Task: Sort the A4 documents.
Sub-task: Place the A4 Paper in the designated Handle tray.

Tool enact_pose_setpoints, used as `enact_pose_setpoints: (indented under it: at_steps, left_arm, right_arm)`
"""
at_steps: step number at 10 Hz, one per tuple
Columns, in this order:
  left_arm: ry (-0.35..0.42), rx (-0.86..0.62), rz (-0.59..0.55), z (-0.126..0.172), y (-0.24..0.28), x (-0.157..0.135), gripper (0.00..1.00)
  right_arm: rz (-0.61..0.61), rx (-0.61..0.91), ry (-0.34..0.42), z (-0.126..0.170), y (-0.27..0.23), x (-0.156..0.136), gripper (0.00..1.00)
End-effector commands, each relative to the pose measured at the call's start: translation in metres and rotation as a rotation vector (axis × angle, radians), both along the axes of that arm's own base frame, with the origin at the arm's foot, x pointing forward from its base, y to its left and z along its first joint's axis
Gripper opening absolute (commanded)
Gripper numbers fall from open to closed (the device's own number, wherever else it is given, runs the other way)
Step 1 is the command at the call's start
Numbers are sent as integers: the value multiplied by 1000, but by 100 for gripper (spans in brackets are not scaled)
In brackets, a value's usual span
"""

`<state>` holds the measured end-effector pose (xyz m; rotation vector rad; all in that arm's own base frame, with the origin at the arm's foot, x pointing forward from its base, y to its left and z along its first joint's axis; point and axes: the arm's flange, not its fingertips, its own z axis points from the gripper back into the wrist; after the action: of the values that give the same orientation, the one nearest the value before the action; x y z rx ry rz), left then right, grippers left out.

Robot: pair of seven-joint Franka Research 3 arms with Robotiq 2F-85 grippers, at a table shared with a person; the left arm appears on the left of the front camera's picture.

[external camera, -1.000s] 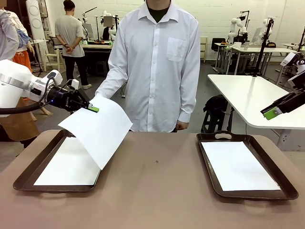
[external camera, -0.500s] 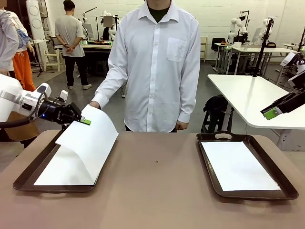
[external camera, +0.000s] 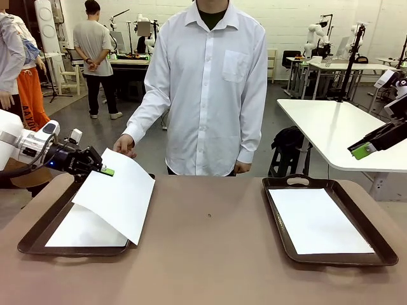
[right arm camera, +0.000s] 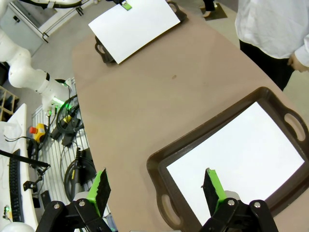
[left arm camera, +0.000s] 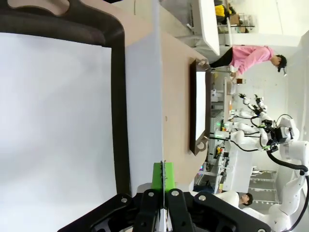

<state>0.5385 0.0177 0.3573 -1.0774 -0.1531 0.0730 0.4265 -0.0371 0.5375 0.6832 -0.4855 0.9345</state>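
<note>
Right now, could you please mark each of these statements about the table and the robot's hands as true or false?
1. The left hand is shut on a sheet. True.
2. The held sheet lies flat inside the right tray. False: it hangs tilted over the left tray.
3. The right tray holds a white sheet. True.
4. The right hand grips a sheet. False: it is open and empty.
5. The person's hand rests on the right tray. False: it is near the held sheet's top edge.

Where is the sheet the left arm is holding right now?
In the front view the held sheet hangs tilted over the left tray, pinched at its top edge by the left end effector.
</note>
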Motion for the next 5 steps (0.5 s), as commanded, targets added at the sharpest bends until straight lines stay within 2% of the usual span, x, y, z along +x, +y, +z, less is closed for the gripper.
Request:
enact_pose_setpoints:
  at_steps: [1, 5]
  left_arm:
    - [-6, 82, -48, 7, -1, 2, 1]
    - [58, 235, -113, -4, 8, 19, 1]
  right_arm:
    - [8, 3, -5, 0, 1, -1, 100]
    - [8, 3, -5, 0, 1, -1, 100]
